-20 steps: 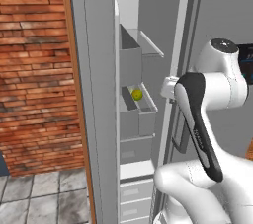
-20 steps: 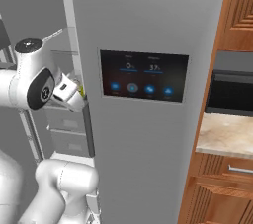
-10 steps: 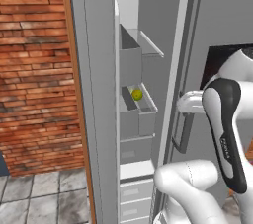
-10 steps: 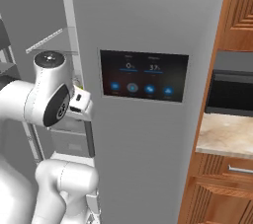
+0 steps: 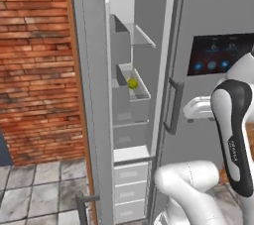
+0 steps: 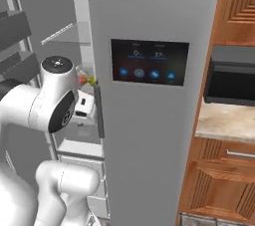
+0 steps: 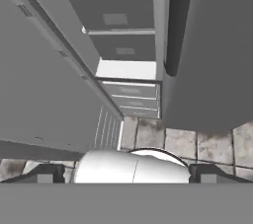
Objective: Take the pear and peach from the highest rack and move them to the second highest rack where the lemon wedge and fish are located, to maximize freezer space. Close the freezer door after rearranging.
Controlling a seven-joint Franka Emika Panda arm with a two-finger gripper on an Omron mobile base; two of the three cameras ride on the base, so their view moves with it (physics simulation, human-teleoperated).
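Observation:
The freezer [image 5: 141,45] stands with its door [image 5: 89,100] swung wide to the left. A yellow-green fruit [image 5: 132,84] lies in the bin on the second highest rack. From the right, a reddish fruit [image 6: 82,78] and a yellow piece [image 6: 91,79] peek out at the same height. The top rack [image 5: 141,38] looks bare. The fish is hidden. My gripper [image 5: 198,107] hangs outside the freezer, in front of the right door's handle [image 5: 171,106], pointing down. It is open [image 7: 127,173], with its fingertips [image 7: 47,173] wide apart and nothing between them.
The closed right door carries a dark control panel [image 6: 149,68]. Freezer drawers [image 7: 123,45] and the tiled floor [image 7: 197,144] lie below my hand. A brick wall [image 5: 34,70] is to the left. A dark oven [image 6: 231,75], a counter [image 6: 224,120] and wooden cabinets [image 6: 219,185] stand to the right.
My arm has swung right and out of the freezer opening, carrying the hand over to the front of the right door. The fruit in the bin has not moved.

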